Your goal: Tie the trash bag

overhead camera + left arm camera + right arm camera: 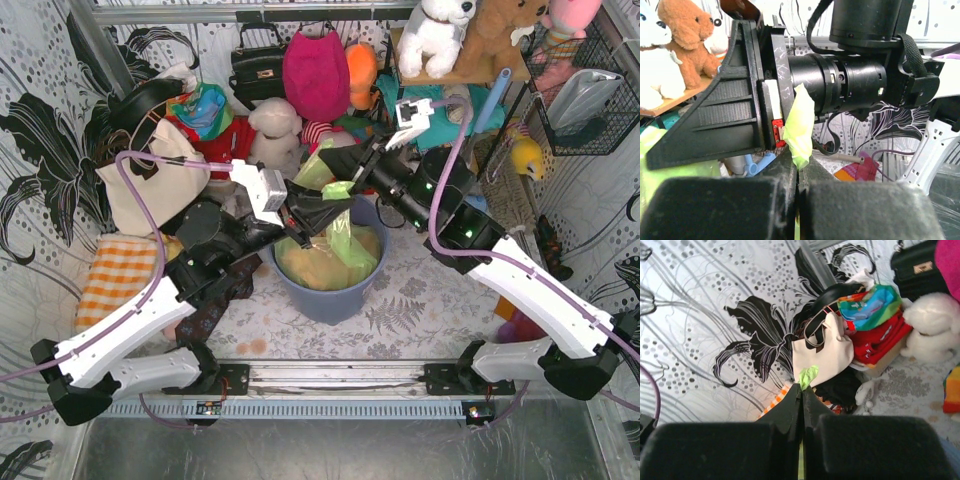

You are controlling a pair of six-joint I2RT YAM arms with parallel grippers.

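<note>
The lime-green trash bag (345,245) sits in the blue-grey bin (330,295), with orange-brown paper showing through it. My left gripper (340,205) is above the bin's far rim, shut on one green flap of the bag, which shows as a strip (800,127) rising from my closed fingertips (799,167). My right gripper (325,160) is just behind and above it, shut on another flap (313,168). A small green tip (808,375) pokes out past its closed fingertips (802,388). The two flaps are pulled up and cross close together. The right gripper's body (730,115) fills the left wrist view.
A cream tote bag (150,185), a black handbag (258,68), a pink bag (315,75) and plush toys (275,130) crowd the back. An orange checked cloth (115,275) lies at the left. A wire basket (585,90) hangs at the right.
</note>
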